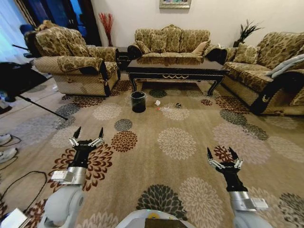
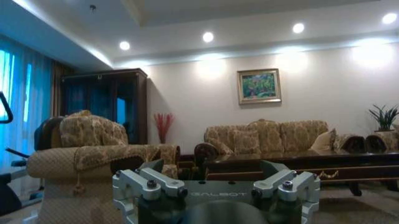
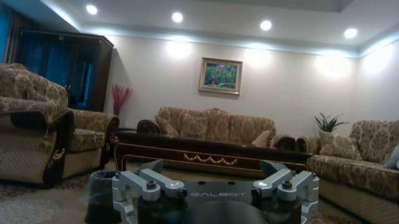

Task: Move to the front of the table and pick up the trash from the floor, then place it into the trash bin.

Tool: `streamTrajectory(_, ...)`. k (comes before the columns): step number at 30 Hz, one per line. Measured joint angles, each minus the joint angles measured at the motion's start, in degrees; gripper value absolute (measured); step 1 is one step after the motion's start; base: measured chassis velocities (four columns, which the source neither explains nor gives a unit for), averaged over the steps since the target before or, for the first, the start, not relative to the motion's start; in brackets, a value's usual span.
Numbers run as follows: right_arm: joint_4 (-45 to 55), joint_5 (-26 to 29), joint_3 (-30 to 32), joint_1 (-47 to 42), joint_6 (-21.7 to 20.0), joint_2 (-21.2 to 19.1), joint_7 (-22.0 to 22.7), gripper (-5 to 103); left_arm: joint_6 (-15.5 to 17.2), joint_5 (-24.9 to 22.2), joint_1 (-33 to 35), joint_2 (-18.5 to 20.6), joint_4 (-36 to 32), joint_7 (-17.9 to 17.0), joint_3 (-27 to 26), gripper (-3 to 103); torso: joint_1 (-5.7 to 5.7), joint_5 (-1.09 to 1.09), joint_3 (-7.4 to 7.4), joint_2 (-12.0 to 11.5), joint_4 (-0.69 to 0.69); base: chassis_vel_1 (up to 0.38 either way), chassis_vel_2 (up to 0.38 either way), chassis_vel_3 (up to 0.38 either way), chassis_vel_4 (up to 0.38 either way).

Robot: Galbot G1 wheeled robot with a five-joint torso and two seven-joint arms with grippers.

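Note:
The long dark table (image 1: 175, 69) with its gold scroll rail stands far ahead, in front of the middle sofa. On the carpet before it stands the black trash bin (image 1: 138, 101). The trash lies just right of the bin: a white paper wad (image 1: 157, 102) and a small dark piece (image 1: 178, 105). My left gripper (image 1: 89, 129) and right gripper (image 1: 220, 151) are both open and empty, held well above the carpet well short of the trash. The left wrist view shows the table (image 2: 311, 162) beyond the left gripper (image 2: 215, 175). The right wrist view shows the table (image 3: 206, 156) and the bin (image 3: 101, 196) beyond the right gripper (image 3: 212, 170).
A patterned armchair (image 1: 76, 61) stands at the left, a sofa (image 1: 270, 66) at the right and another sofa (image 1: 171, 40) behind the table. A tripod leg (image 1: 40, 107) and cables (image 1: 14, 185) lie at the left. Open carpet (image 1: 175, 142) stretches between me and the bin.

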Motion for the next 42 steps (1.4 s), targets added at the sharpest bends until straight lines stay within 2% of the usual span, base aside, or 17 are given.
streamTrajectory(6, 0.0, 0.0, 0.0, 0.0, 0.0, 0.0, 0.0, 100, 0.0, 0.1, 0.0, -0.1, 0.1, 0.0, 0.0, 100, -0.31, 0.00, -0.67, -1.0, 0.00, 0.000, 0.000, 0.000, 0.000)
streamTrajectory(13, -0.1, 0.0, 0.0, 0.1, 0.0, 0.0, 0.0, 100, 0.0, 0.2, -0.1, -0.4, 0.3, 0.0, 0.1, 100, -0.73, 0.00, -2.30, -3.0, 0.00, 0.000, 0.000, 0.000, 0.000)
streamTrajectory(29, -0.3, 0.0, -0.1, 0.3, 0.1, 0.2, 0.1, 100, 0.0, 0.2, -0.2, -0.4, 0.3, 0.0, 0.1, 100, -1.43, 0.00, -4.76, -6.2, 0.00, 0.000, 0.000, 0.000, 0.000)
streamTrajectory(35, -0.3, -0.1, -0.2, 0.2, 0.5, 0.4, 0.1, 100, -0.3, 0.2, 0.0, -0.5, 0.2, 0.0, 0.2, 100, -1.63, 0.00, -6.09, -7.7, 0.00, 0.000, 0.000, 0.000, 0.000)
streamTrajectory(42, -0.3, -0.6, -0.2, 0.2, 0.6, 0.4, 0.0, 100, -1.2, 0.3, 0.3, -0.9, 0.2, 0.0, 0.2, 100, -1.64, 0.00, -6.62, -8.2, 0.00, 0.000, 0.000, 0.000, 0.000)
